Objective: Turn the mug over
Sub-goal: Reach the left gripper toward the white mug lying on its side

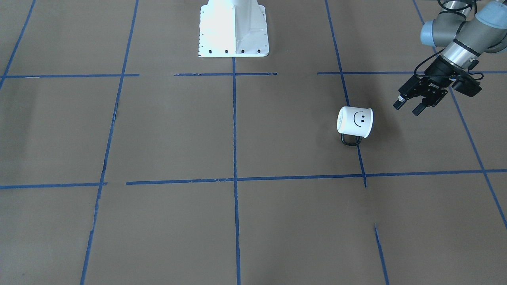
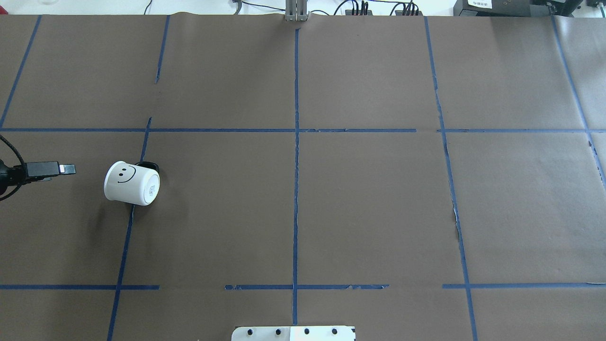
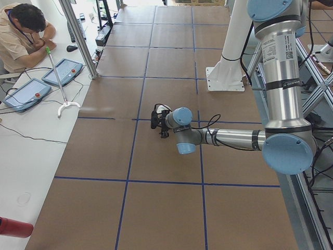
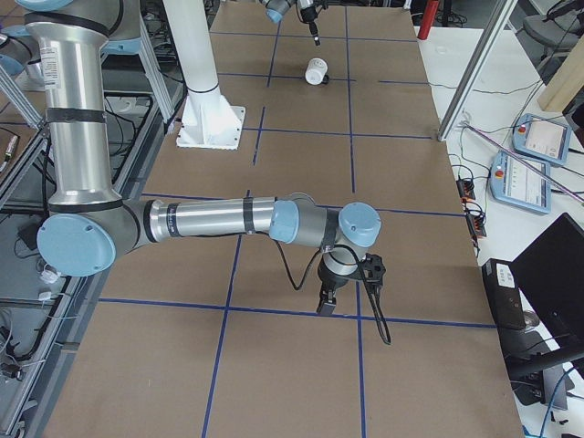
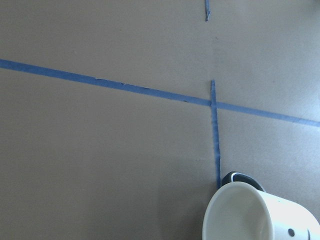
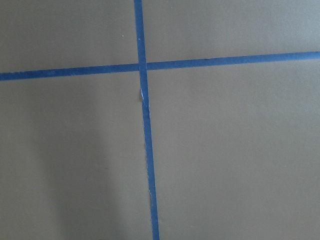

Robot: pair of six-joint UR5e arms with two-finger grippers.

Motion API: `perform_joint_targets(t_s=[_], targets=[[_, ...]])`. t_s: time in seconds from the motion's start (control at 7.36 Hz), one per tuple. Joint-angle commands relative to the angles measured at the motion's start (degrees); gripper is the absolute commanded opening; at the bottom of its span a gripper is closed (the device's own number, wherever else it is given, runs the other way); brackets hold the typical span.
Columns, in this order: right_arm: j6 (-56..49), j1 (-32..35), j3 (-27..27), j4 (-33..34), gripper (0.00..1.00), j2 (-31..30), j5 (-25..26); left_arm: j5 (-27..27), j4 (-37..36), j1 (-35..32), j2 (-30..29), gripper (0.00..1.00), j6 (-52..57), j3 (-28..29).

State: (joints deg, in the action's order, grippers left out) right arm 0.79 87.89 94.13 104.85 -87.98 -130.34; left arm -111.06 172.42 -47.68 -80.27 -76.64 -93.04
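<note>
The white mug lies on its side on the brown paper, smiley face up, black handle against the table. Its base points toward the table's middle and its cream mouth toward my left gripper. That gripper is open and empty, hovering a short way from the mug without touching it. In the overhead view the mug lies right of the left gripper. The left wrist view shows the mug's open mouth at the bottom right. My right gripper hangs low over bare paper far from the mug; it is open.
The white robot base stands at the table's robot-side edge. Blue tape lines divide the brown paper into squares. An operator sits at the side table with tablets.
</note>
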Motion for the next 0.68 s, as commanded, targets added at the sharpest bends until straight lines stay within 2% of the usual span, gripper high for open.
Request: perform_joint_targets(t_s=[0.0,0.54], targets=[[0.0,0.0,0.0,0.0,1.00,0.0,0.0,4.0,14.3,2.2,-7.0,1.00,-5.2,9.9],[0.0,0.0,0.0,0.0,1.00,0.0,0.0,8.1,18.3,9.6,-10.3,1.00,-6.0,13.0]])
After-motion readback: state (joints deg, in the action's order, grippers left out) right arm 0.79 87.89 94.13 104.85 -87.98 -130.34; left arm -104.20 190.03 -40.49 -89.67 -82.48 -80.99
